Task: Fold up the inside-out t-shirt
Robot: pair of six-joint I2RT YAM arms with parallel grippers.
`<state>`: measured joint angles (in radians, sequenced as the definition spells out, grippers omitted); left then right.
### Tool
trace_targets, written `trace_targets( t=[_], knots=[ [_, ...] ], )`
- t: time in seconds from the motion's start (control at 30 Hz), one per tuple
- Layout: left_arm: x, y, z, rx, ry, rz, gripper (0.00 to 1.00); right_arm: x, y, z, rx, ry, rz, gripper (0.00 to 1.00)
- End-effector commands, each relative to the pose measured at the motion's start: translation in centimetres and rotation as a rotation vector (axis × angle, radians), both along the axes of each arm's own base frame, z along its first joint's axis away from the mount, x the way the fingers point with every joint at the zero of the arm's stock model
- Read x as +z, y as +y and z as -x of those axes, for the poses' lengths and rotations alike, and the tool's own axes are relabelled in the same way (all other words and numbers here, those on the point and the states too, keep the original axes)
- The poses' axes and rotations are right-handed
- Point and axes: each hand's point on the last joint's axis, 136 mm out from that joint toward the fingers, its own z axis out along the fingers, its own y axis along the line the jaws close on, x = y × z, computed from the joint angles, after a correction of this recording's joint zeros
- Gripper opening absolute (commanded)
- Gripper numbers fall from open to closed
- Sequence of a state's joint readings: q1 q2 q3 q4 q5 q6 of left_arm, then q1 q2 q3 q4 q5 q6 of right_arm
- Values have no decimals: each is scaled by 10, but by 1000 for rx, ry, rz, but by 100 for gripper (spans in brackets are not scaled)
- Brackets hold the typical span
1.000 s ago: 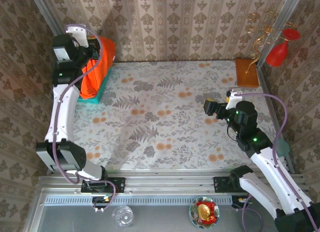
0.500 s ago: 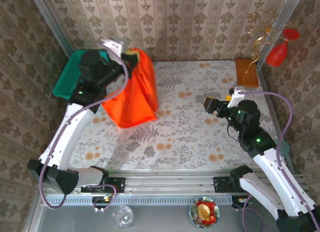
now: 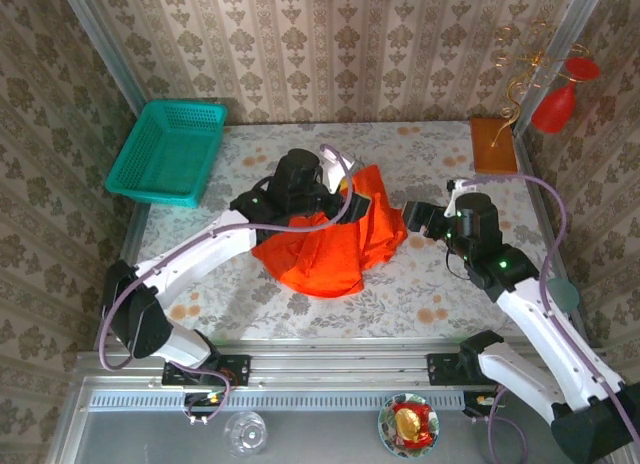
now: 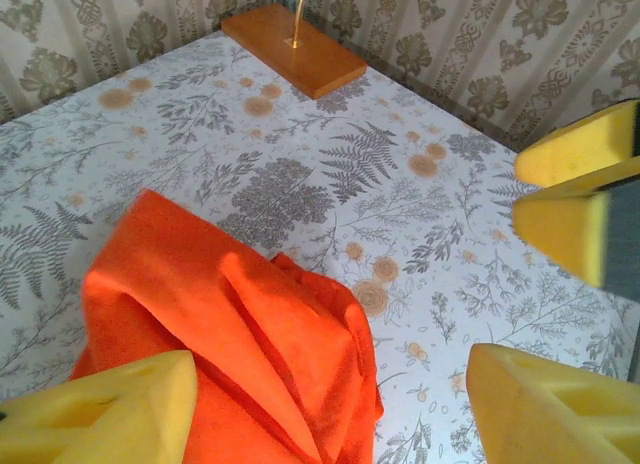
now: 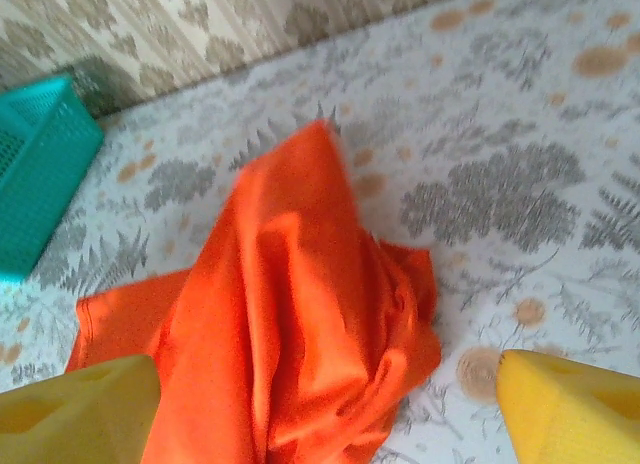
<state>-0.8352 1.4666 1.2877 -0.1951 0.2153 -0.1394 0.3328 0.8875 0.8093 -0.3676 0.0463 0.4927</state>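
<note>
**Position, axis.** The inside-out t-shirt (image 3: 335,246) lies in a crumpled heap at the middle of the counter (image 3: 420,296), not spread flat. In the top view its long axis runs diagonally from near-left to far-right. The broader, flatter part is near-left and a bunched fold stands up at the far-right end. Sleeves and neck opening cannot be told apart.

**Fingers.** The left fingers (image 4: 100,414) are spread wide and pinch nothing; the cloth lies below and between them. The right fingers (image 5: 570,404) are also spread and empty, facing the heap from its right side.

**View differences.**
- Top view: gives the heap's outline, with the left arm crossing its far-left part. The teal basket (image 3: 165,149) sits in the far-left corner, well apart.
- Left wrist view: shows the heap's edge with bare counter beyond. The brown-orange block (image 4: 295,49) sits at the wall, and the right fingers' pads show at the frame's right edge.
- Right wrist view: shows the raised fold as a ridge pointing toward the far wall.

**Materials.**
- Shirt: soft matte cloth, plain orange-red, deeply creased.
- Fingers: blocky yellow foam-like pads.
- Basket: open mesh.
- Block: flat, rigid, smooth.
- Counter: fern-and-flower print.
</note>
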Motion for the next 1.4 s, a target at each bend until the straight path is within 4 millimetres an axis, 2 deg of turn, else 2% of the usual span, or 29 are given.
trace_targets(
  t=[0.0,0.13,0.33,0.43,0.6,0.7,0.8,0.97,1.03,1.17,1.37],
  knots=[
    [-3,38,-7,153,13,-34,73,-3,26,1,95,84,-53,86],
    [-33,77,3,259,86,-80,73,-14,50,-7,181,141,-10,84],
    [-92,143,27,459,279,-105,69,-32,66,-35,219,217,62,83],
    [-117,166,47,541,359,-81,67,-45,74,-55,248,247,115,81],
    [-160,185,82,605,526,-37,65,-76,84,-94,283,341,245,78],
    [-186,186,101,606,623,-12,65,-94,89,-114,315,386,314,77],
    [-201,182,112,594,684,29,66,-110,94,-135,335,425,373,76],
    [-213,171,115,581,730,116,68,-141,100,-152,365,512,422,75],
    [-218,167,114,585,750,166,67,-151,100,-154,365,540,430,70],
    [-224,161,111,589,777,224,67,-155,101,-151,364,547,418,59],
    [-226,156,102,591,769,238,64,-144,99,-141,356,531,396,36]
  ],
)
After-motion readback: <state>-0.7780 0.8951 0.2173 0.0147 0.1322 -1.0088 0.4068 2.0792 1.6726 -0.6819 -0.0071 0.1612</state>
